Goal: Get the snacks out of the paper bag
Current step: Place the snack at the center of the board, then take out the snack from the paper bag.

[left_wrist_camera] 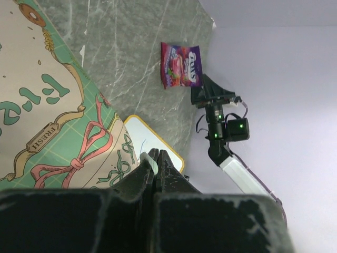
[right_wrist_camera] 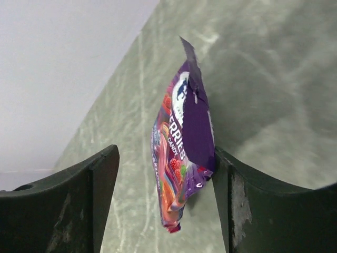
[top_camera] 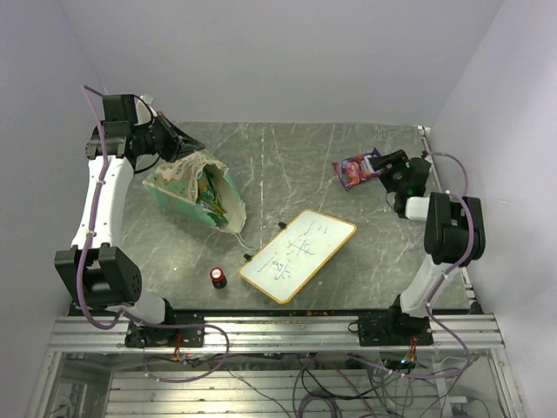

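The green paper bag lies on its side at the left, mouth facing the table's middle, with green-and-white snack packets showing inside. My left gripper is at the bag's far edge, shut on its white string handle; the bag's patterned side fills the left of the left wrist view. A purple multicoloured snack packet is in the air above the table at the far right. My right gripper is open around its end. In the right wrist view the packet touches the right finger only.
A wood-framed whiteboard lies near the front middle, also seen in the left wrist view. A small red-capped black cylinder stands left of it. Walls close in the table at the left, back and right.
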You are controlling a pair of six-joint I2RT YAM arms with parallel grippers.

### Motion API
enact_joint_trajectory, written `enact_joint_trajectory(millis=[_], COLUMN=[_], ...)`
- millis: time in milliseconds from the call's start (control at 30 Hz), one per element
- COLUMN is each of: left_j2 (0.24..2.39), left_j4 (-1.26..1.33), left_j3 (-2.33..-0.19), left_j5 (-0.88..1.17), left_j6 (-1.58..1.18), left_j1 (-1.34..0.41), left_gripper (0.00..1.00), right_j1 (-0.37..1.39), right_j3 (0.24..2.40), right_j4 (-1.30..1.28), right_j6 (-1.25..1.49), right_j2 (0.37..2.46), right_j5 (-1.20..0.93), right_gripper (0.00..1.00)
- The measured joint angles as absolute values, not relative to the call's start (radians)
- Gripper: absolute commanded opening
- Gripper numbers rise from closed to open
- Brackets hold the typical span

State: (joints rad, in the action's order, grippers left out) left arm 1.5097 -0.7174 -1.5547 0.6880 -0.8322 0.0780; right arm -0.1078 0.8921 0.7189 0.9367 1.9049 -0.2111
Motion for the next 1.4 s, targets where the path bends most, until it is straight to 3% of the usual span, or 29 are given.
enact_joint_trajectory(millis=[133,200,233,467,667,1100,1400], left_j2=[1.510,1.509,1.507,1.448,1.422,1.406,1.397], left_j4=[-0.706,-0.706,-0.706,-0.706,-0.709,-0.754,-0.776], left_j3=[-1.555,-1.555,-1.555,-1.522,-1.519,-1.504,-1.504], left_j5=[0.694,0.696,0.697,0.698,0.696,0.659,0.654], left_j6=[-0.838,-0.838,-0.838,-0.838,-0.837,-0.797,-0.777], left_j1=[0.078,0.078,0.078,0.078,0.078,0.078,0.078], left_gripper=[0.07,0.07,0.07,0.07,0.07,0.07,0.07], right_j1=[-0.189,-0.215,-0.218,-0.186,0.049,0.552,0.838], right_j3=[0.811,0.796,0.796,0.813,0.896,0.920,0.972], right_j4=[0.571,0.454,0.396,0.068,-0.080,0.042,0.264], right_j6=[0.878,0.825,0.801,0.667,0.560,0.329,0.054], right_j2=[1.759,1.669,1.627,1.406,1.320,1.242,1.480], right_j5=[-0.198,-0.174,-0.160,-0.083,-0.064,-0.239,-0.280], right_gripper=[0.80,0.99,1.00,1.00,1.00,0.93,0.76])
